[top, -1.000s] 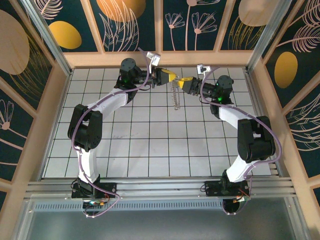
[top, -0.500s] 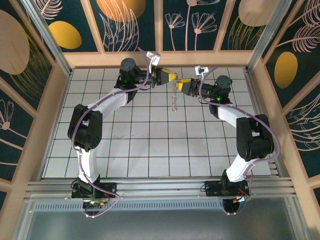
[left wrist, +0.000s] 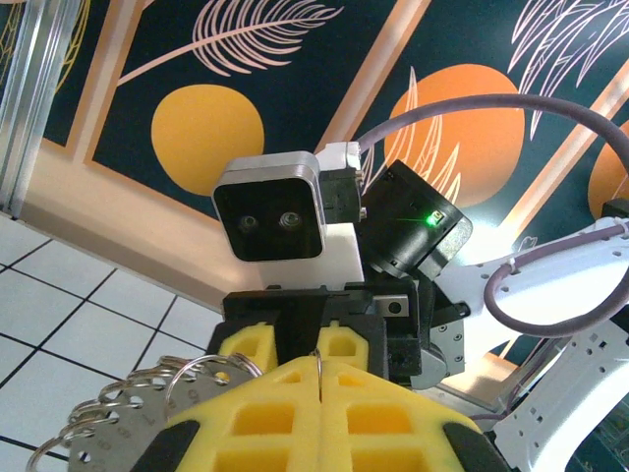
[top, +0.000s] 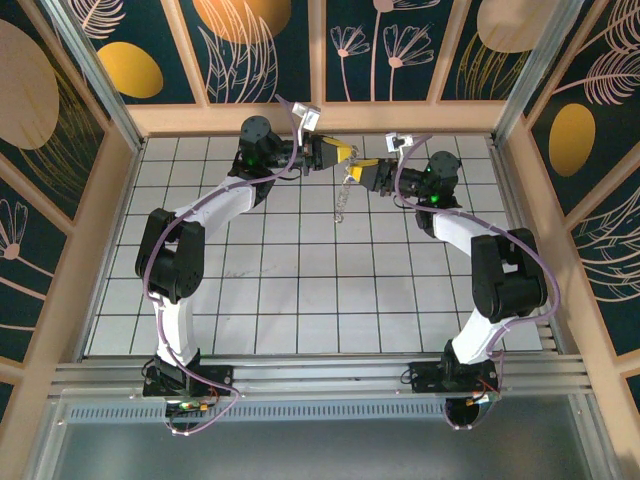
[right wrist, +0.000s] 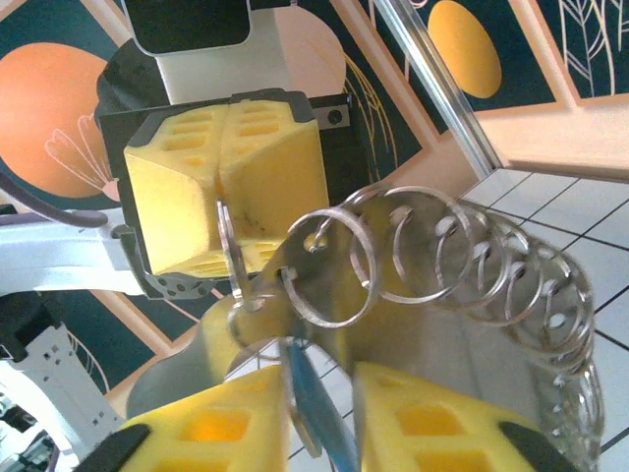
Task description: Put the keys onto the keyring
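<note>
— Closer: that is the change. Over the last second your right pincer (right wrist: pixel 319 438) has edged in toward your left pincer (right wrist: pixel 222 182). The loose tail of the keyring (left wrist: pixel 123 418), which hung straight below them, now slants off toward the left arm's side.

— What is each one holding?

— Your left pincer is clenched on the keyring's thin rim; the wire comes out right at the seam between its yellow fingers (right wrist: pixel 270 167). That looks like your anchor. It keeps the hoop raised off the desk (top: pixel 300 290) and presented to the other pincer, so the fringe fans out to one side of the right pincer and not across its path.

— And the right?

— Its pads (right wrist: pixel 432 423) stand apart with the blue key (right wrist: pixel 313 393) between them. You cannot tell from these views whether they press on the key or only flank it.

— So where are you in the task?

— At the threading, I judge. The key sits just short of the rim, a little to the side of the left pincer's tips. Your next move calls for a fine, steady nudge; a swinging tail could twist the hoop off line.
</note>
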